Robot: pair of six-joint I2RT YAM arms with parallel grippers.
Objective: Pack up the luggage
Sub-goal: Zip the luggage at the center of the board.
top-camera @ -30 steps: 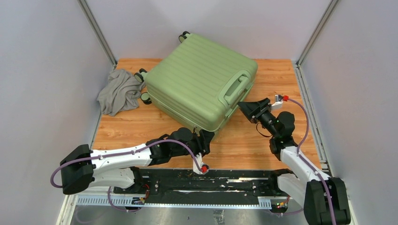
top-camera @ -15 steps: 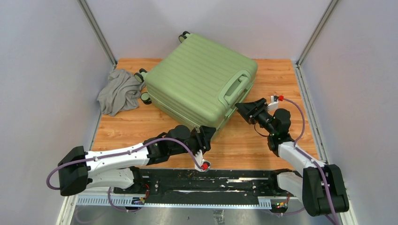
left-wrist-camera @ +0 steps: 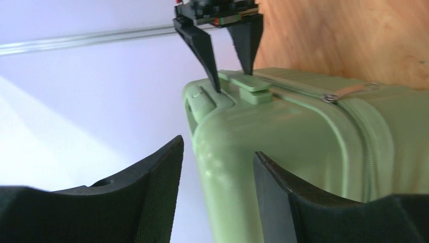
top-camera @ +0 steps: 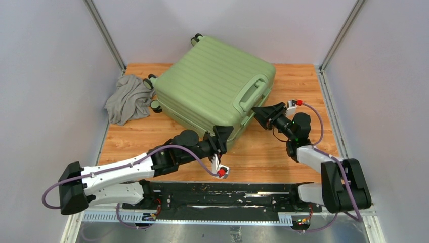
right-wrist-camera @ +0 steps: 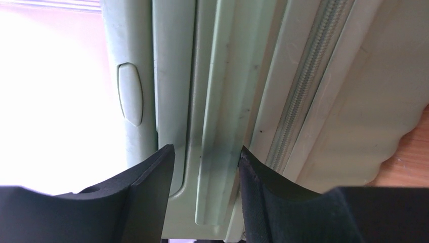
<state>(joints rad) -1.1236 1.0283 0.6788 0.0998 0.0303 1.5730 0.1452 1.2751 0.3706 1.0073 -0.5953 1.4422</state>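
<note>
Luggage (top-camera: 215, 86): closed, lying flat mid-table, wheels left, handle (right-wrist-camera: 215, 126) end right. My left gripper (top-camera: 224, 132): jaws wide, empty, astride the near corner. My right gripper (top-camera: 256, 111): parted, straddling the handle, apparently unclamped.

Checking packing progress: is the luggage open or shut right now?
Shut. The luggage lies flat with its halves together, and the zipper along the seam is closed.
</note>
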